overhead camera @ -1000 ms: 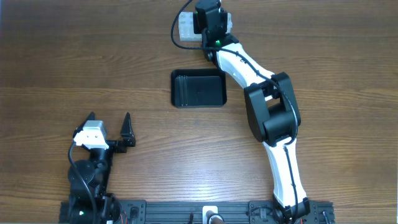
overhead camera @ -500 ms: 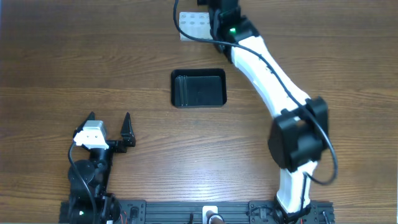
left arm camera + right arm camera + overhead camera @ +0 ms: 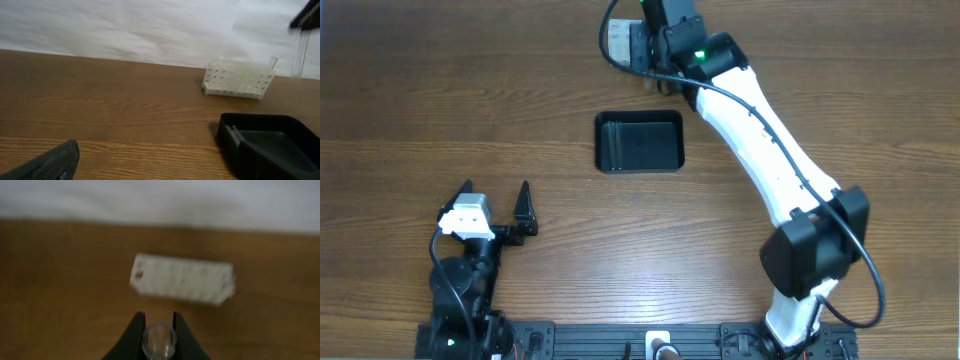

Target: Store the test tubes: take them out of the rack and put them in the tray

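Note:
The white test tube rack [image 3: 618,40] stands at the far edge of the table, and a clear tube [image 3: 272,62] sticks up from the rack [image 3: 237,80] at one end. My right gripper [image 3: 159,330] is shut on another clear test tube [image 3: 159,341] and holds it upright in the air, with the rack [image 3: 182,280] beyond it. From the left wrist, that held tube [image 3: 300,50] hangs from the right gripper [image 3: 306,17] beside the rack's end. The black tray [image 3: 640,142] lies mid-table. My left gripper [image 3: 496,190] rests open at the near left.
The tray [image 3: 270,145] has clear test tubes lying along one inner side. A white wall runs behind the table's far edge. One dark left finger [image 3: 50,162] shows low in the left wrist view. Bare wood surrounds the tray on all sides.
The right arm has stretched out, its elbow swinging toward the near right. Its gripper drifted right off the rack, then back left over the rack's end. The left arm stayed still.

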You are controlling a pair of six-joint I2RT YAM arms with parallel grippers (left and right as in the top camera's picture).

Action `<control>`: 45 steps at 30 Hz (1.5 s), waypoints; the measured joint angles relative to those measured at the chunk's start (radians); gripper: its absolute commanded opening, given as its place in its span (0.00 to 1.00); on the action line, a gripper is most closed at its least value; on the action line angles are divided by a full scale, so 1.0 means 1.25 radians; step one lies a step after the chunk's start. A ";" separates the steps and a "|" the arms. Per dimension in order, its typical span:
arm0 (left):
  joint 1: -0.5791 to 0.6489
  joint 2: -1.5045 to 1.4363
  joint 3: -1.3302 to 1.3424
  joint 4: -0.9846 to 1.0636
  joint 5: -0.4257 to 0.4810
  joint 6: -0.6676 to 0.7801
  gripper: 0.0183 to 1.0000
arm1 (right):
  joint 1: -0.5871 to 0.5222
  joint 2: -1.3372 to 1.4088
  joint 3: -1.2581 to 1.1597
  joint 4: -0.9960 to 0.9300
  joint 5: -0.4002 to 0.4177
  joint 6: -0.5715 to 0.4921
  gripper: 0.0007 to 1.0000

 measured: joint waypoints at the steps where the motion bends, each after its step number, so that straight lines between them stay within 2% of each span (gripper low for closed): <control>1: 0.000 0.000 0.000 0.000 0.000 0.000 1.00 | 0.000 0.012 -0.002 -0.012 -0.014 0.005 0.05; 3: 0.000 0.000 0.000 0.000 0.000 0.000 1.00 | 0.000 0.041 -0.004 -0.044 -0.046 0.012 0.01; 7: 0.000 0.000 0.000 0.000 0.000 0.000 1.00 | 0.000 0.091 -0.007 -0.063 -0.101 0.025 0.01; 14: 0.000 0.000 0.000 0.000 0.000 0.000 1.00 | 0.000 0.132 -0.007 -0.087 -0.139 0.037 0.01; 24: 0.000 0.000 0.000 0.000 0.000 0.000 1.00 | 0.000 0.168 -0.007 -0.152 -0.147 0.052 0.01; 41: 0.000 0.000 0.000 0.000 0.000 0.000 1.00 | -0.001 0.240 -0.007 -0.143 -0.153 0.097 0.01; 45: 0.000 0.000 0.000 0.000 0.000 0.000 1.00 | -0.001 0.240 -0.007 -0.140 -0.153 0.097 0.04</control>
